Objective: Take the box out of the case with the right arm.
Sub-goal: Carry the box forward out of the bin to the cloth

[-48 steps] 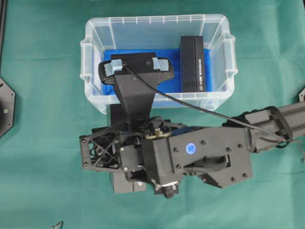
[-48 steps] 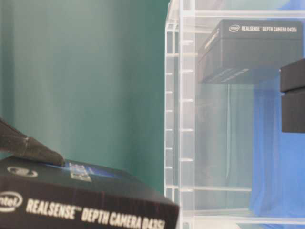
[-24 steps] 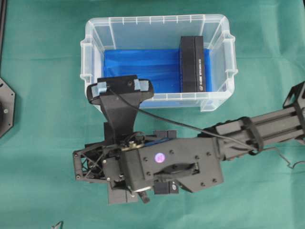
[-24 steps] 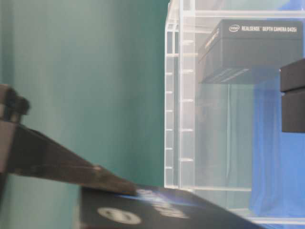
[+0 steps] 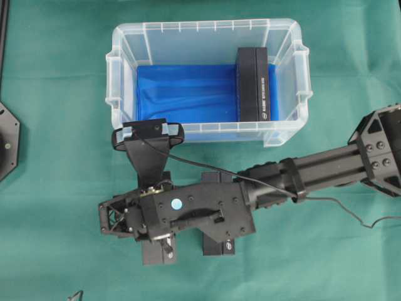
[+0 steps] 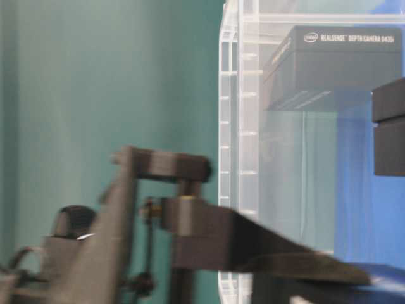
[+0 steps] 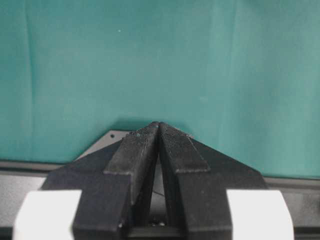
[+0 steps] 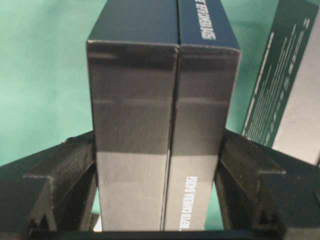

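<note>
My right gripper [image 8: 156, 145] is shut on a black box [image 8: 165, 110], a finger pressed against each long side. Seen from overhead, the right arm [image 5: 301, 179] reaches low over the green cloth in front of the case [image 5: 119, 94], and an end of the held box [image 5: 156, 254] shows beneath the wrist. A similar black box [image 5: 252, 84] stands on edge inside the case on the blue sheet [image 5: 188, 91]. My left gripper [image 7: 159, 125] is shut and empty over bare cloth.
Another black box [image 5: 219, 248] lies on the cloth just right of the held one, also seen in the right wrist view as a box [image 8: 295, 75]. A black base plate [image 5: 7, 141] sits at the left edge. The case's clear wall [image 6: 240, 158] rises close by.
The right arm has pulled back from over the case toward the table's front and dropped lower, carrying the box with it. The left gripper has not moved.
</note>
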### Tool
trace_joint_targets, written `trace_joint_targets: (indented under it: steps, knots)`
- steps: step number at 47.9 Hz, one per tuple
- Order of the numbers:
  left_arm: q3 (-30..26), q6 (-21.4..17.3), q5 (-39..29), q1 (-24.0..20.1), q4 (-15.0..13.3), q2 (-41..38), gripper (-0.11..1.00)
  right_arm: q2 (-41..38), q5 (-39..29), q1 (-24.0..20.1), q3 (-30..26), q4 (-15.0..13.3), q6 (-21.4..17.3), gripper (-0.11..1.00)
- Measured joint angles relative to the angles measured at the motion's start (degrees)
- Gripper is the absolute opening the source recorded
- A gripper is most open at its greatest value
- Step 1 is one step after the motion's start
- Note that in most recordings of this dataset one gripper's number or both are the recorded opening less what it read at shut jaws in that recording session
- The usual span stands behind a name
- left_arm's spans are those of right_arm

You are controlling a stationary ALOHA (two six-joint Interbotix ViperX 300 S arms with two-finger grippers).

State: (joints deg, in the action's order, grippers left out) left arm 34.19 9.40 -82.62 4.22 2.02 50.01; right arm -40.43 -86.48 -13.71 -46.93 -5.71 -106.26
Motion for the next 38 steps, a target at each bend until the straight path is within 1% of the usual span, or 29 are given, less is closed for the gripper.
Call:
trace_joint_targets:
  steps: [13,23,38]
  knots:
    - [0.1,0.0,0.0,0.0,0.0,0.0,0.02,0.0,7.6,0.8,5.4,1.4,-0.5,0.68]
    - [0.1,0.0,0.0,0.0,-0.1,0.1,0.02,0.0,8.6,0.8,7.2,3.3,-0.6,0.68]
    - [0.0,-0.1,0.0,0.1,0.0,0.0,0.02,0.0,8.7,1.1,7.3,3.4,0.0,0.68]
